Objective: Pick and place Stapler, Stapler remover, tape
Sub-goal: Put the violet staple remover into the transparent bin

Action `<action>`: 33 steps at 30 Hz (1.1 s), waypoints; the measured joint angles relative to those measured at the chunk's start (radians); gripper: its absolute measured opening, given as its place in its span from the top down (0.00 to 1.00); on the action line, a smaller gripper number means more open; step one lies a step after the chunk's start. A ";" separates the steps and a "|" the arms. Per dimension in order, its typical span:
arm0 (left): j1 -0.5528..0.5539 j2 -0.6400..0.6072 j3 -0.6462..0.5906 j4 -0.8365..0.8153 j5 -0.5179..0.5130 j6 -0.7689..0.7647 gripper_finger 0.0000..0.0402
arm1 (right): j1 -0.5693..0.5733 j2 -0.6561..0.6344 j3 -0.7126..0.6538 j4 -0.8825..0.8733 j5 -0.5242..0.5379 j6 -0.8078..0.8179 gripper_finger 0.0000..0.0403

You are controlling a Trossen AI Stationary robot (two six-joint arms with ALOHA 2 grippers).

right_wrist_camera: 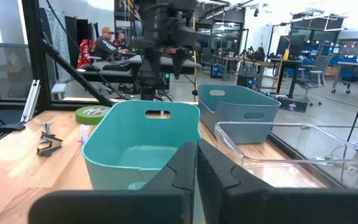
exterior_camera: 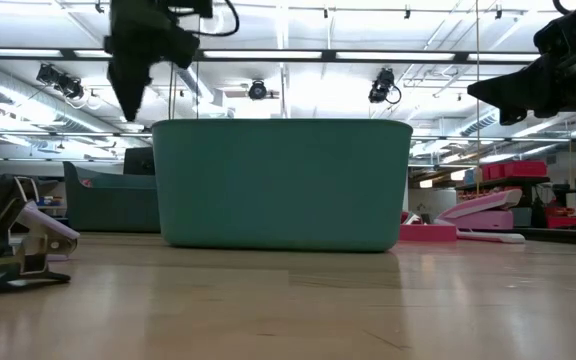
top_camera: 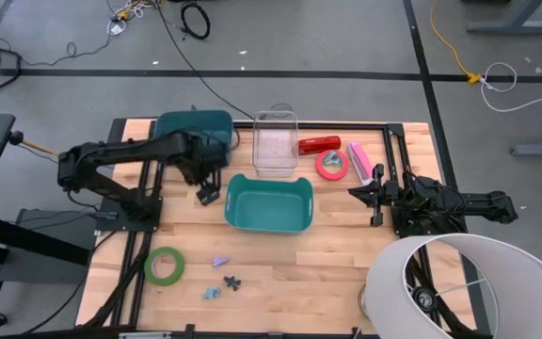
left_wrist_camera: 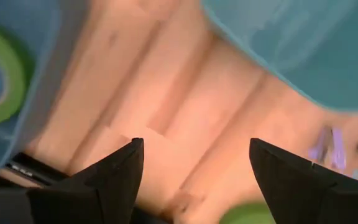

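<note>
So the left hand point(top_camera: 207, 191) hangs open, empty, mid-left of frame. Nearest tape, the green roll point(top_camera: 164, 266), lies below it toward lower left. Right hand point(top_camera: 363, 194) sits closed, farther off.

Teal bin point(top_camera: 267, 203) at centre, green tape roll point(top_camera: 164, 266) lower left, pinkish-red tape roll point(top_camera: 332, 165) upper right, pale wood table point(top_camera: 290, 282).

Green tape roll point(left_wrist_camera: 2, 74) cut off by the frame edge beside the left end effector point(left_wrist_camera: 194, 165), blurred teal bin point(left_wrist_camera: 303, 50) ahead

floor point(top_camera: 346, 38): grey, taped lines | ceiling point(exterior_camera: 298, 30): strip lights | desks point(right_wrist_camera: 328, 62): possibly workstations
</note>
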 joint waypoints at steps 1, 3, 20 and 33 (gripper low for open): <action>-0.021 0.000 0.000 -0.011 0.002 -0.007 0.26 | 0.000 0.000 0.000 0.000 0.000 0.000 0.96; -0.060 -0.010 0.000 -0.019 0.002 -0.008 0.26 | 0.000 0.000 0.000 0.000 0.000 0.000 0.96; -0.369 0.007 0.000 0.172 -0.003 -0.040 0.26 | 0.000 0.000 0.000 0.000 0.000 0.000 0.96; -0.515 0.016 0.000 0.177 -0.092 -0.283 0.26 | 0.000 0.000 0.000 0.000 0.000 0.000 0.96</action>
